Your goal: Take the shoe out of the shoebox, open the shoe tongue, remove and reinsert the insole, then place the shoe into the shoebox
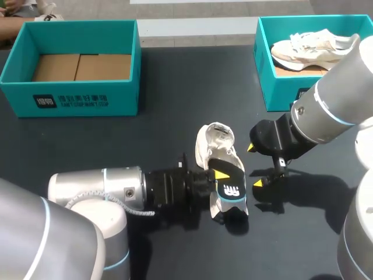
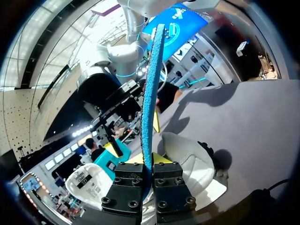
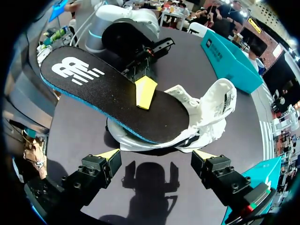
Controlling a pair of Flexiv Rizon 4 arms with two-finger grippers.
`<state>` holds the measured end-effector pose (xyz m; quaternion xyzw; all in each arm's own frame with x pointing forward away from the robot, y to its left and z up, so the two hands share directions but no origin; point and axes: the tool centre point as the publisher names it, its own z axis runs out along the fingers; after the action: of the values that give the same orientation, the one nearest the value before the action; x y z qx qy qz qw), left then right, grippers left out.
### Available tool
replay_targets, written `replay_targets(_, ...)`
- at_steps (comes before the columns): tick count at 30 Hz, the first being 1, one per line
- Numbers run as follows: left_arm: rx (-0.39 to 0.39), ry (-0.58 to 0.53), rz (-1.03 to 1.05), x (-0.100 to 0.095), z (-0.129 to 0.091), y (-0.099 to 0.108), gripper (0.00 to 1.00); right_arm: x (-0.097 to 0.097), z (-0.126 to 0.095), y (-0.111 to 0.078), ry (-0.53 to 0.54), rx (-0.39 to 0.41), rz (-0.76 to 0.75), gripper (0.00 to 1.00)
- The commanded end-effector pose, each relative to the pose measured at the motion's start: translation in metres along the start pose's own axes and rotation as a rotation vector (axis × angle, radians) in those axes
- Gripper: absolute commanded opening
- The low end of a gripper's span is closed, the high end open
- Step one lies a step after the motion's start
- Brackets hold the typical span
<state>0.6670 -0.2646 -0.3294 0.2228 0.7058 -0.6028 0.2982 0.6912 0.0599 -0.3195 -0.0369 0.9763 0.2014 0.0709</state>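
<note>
My left jaws are pinching the insole [image 1: 230, 182] right above the shoe [image 1: 214, 142], which is lying mid-desk [image 1: 175, 87], long axes roughly lining up, so left is doing the feeding, I reckon. Right jaws are hanging wide just beside it. The left shoebox [image 1: 70, 99] is showing only cardboard, and the right shoebox [image 1: 263, 58] is holding another shoe [image 1: 309, 46].

The dark table [image 1: 175, 87] bears a teal box [image 1: 280, 92] at its far right (a pale sneaker [image 1: 309, 49] lies inside).
</note>
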Motion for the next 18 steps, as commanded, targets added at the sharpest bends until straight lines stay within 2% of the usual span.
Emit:
replay_targets(1, -0.007, -0.006, 0.0, -0.003, 0.005, 0.01, 0.0, 0.002, -0.001, 0.0, -0.001, 0.0, 0.0, 1.0)
replay_targets(9, -0.02, -0.007, 0.009, -0.009, 0.011, 0.031, 0.0, 0.002, -0.001, 0.0, -0.001, 0.0, 0.0, 1.0)
replay_targets(15, -0.025, -0.01, 0.002, -0.009, 0.008, 0.031, 0.0, 0.002, -0.001, 0.0, -0.001, 0.0, 0.0, 1.0)
replay_targets(16, -0.024, -0.014, 0.003, -0.009, 0.007, 0.029, 0.04, 0.002, -0.001, 0.0, -0.001, 0.0, 0.0, 1.0)
replay_targets(17, -0.024, -0.015, 0.003, -0.01, 0.005, 0.026, 0.16, 0.002, -0.001, 0.0, -0.001, 0.0, 0.0, 1.0)
replay_targets(18, -0.014, -0.021, 0.007, -0.011, 0.003, 0.023, 0.17, 0.002, -0.001, 0.0, -0.001, 0.0, 0.0, 1.0)
